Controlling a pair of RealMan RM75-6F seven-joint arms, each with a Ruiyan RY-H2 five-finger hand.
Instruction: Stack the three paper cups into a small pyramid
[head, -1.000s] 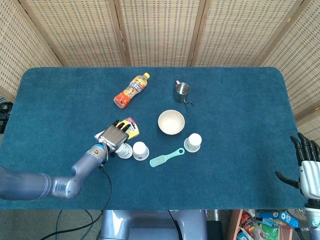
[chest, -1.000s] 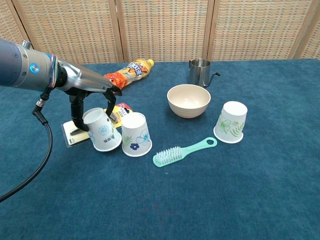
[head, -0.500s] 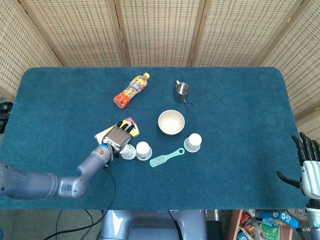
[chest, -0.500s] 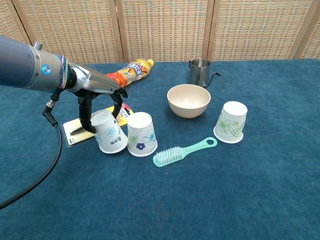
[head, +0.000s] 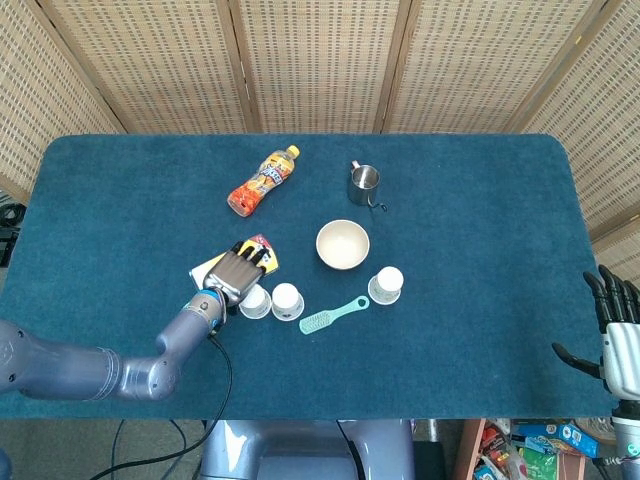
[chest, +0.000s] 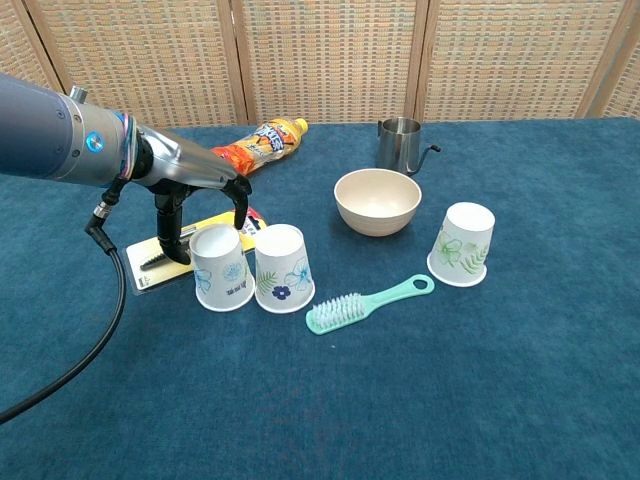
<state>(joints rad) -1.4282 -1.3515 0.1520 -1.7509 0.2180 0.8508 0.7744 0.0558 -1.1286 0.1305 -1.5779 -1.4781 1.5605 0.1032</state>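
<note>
From the head view, I see my left hand (head: 236, 277) low on the blue table (head: 480, 220), reaching from the left. Its fingers reach out past the first paper cup (head: 255, 302), which sits upside down. The second paper cup (head: 287, 300) is right beside it, and they look like they touch. The third paper cup (head: 385, 284) is off to the right, well apart from the other two. A teal brush (head: 332, 314) lies between them, a bit closer to me. Above the cups is a cream bowl (head: 343, 244), then a small metal jug (head: 365, 182) and an orange bottle (head: 262, 181) lying on its side. A yellow packet (head: 256, 255) peeks out under my left hand. My right hand (head: 617, 348) is off the table at the far right, with its fingers apart and nothing in them.

From the chest view, my left hand (chest: 196, 195) hangs over the first paper cup (chest: 222, 267). Dark fingers (chest: 167, 228) come down behind it, not around it. That cup stands flat, touching the second paper cup (chest: 283, 267). The third paper cup (chest: 463, 243) stands alone at the right, near the bowl (chest: 377, 200). The brush (chest: 365, 303) lies in front. No cup is on top of another yet.
</note>
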